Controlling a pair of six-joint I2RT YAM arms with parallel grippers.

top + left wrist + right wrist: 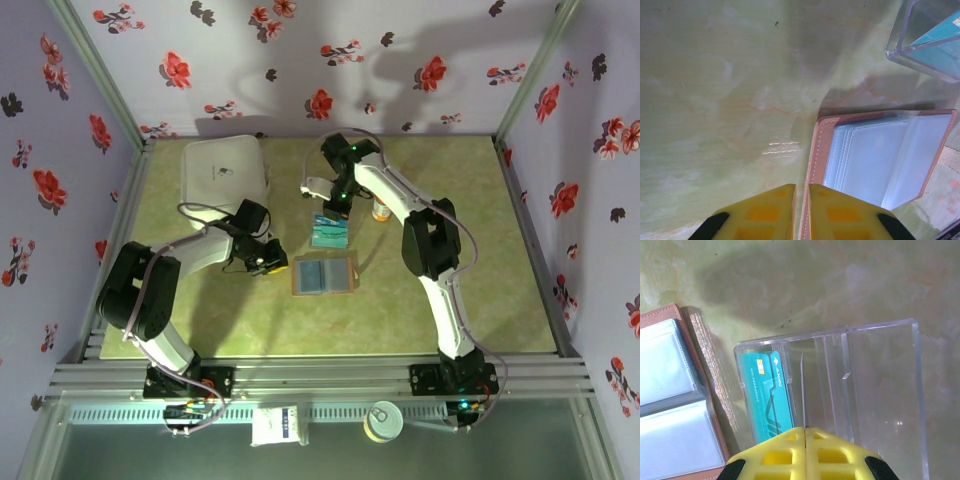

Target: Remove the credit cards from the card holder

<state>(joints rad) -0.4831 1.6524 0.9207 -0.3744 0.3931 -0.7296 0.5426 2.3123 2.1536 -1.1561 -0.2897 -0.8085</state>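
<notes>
Top external view, from the left: a white square box (225, 170) sits far left on the table (200, 320), its small mark too faint to read. The left gripper (268, 264) is at the left edge of the open card holder (325, 275), which lies flat near the middle. In the left wrist view its yellow fingers (840, 212) are almost pressed together, and the holder's brown rim (812, 165) runs into the slit between them, though they only hover by that edge; clear pockets show pale blue lining. Just beyond the holder lies a clear plastic case (330, 233), with the right gripper (338, 207) over its far side. In the right wrist view, teal credit cards (765, 395) lie in the case's left compartment; the top one bears a gold chip and lettering like "AION", the smaller print unreadable. The right gripper (805, 430) is pressed shut just right of them; a thin edge-on sheet rises from its tips, card or divider I cannot tell. A small orange-topped object (382, 212) stands just right of the case.
</notes>
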